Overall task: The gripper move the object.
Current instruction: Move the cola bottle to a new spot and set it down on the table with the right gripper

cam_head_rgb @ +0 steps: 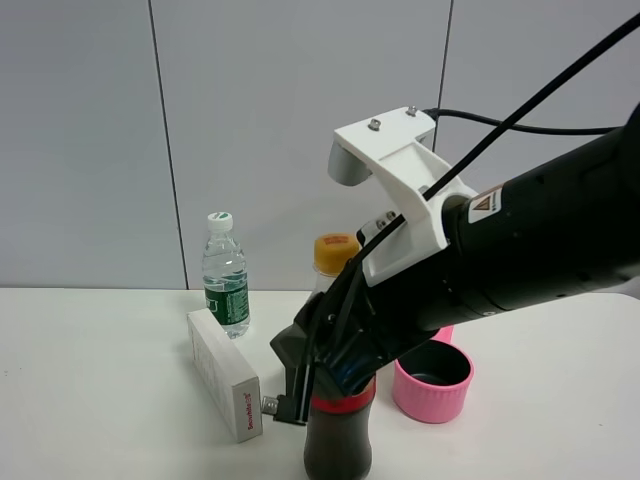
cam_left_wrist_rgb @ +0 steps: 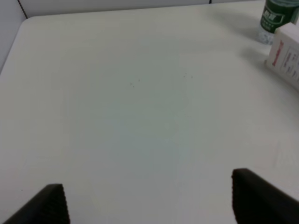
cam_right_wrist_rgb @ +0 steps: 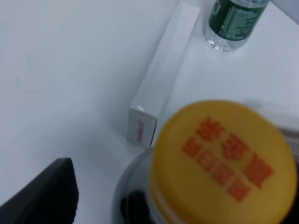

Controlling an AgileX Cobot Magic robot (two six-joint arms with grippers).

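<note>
**Cola bottle clamped, neighbours close on both sides**

The right gripper (cam_head_rgb: 335, 388) is closed around the cola bottle (cam_head_rgb: 338, 447) at its neck. The orange-yellow cap (cam_head_rgb: 336, 252) stands clear above the jaws. The bottle is upright at the front of the surface (cam_head_rgb: 90, 380). Its foot is cut off from view, so I cannot tell whether it rests there or hangs lifted. A white box (cam_head_rgb: 222, 372) lies just beside it on one side, a pink cup (cam_head_rgb: 432, 385) is near it on the other, and a water bottle (cam_head_rgb: 226, 280) stands behind the box. The left gripper (cam_left_wrist_rgb: 149, 200) hangs over bare surface with its jaws apart, holding nothing.

To move it well, raise the bottle straight up before any sideways travel, so its base clears box and cup. It is tall and looks heavy with liquid, so it may swing or slip in the clamp; slow, level motion and a vertical set-down should serve best
</note>
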